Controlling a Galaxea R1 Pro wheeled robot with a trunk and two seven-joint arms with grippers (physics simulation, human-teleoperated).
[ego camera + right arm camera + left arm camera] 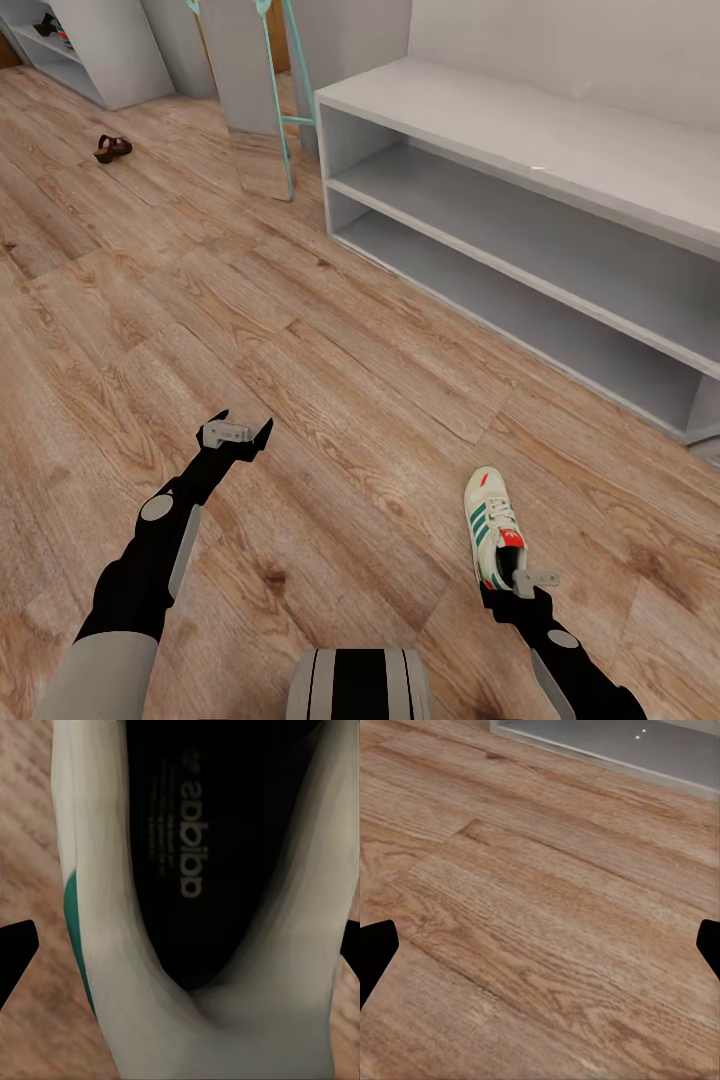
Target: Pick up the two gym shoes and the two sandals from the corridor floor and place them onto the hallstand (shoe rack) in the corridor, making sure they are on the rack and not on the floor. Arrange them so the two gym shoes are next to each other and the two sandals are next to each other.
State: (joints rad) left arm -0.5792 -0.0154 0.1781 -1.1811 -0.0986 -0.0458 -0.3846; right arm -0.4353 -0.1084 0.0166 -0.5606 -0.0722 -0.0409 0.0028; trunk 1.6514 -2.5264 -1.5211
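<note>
One cream-white gym shoe (pixel 492 525) with green stripes and a red-orange tongue label lies on the wood-plank corridor floor (pixel 330 400), toe pointing away from me. My right gripper (pixel 522 582) hangs open right over its heel. In the right wrist view the gym shoe (pixel 187 870) sits between the spread fingers of the right gripper (pixel 180 949). My left gripper (pixel 238 428) is open over bare planks, as the left wrist view of that gripper (pixel 540 945) confirms. A dark-brown sandal (pixel 112 149) lies far off to the back left. Part of the grey hallstand (pixel 110 55) shows at the back left corner.
A long white two-shelf bench (pixel 520 130) runs along the right wall, both shelves bare. A teal-framed mirror stand (pixel 262 110) stands between it and the hallstand. Some dark and coloured shapes (pixel 52 27) sit on a hallstand shelf, too small to identify.
</note>
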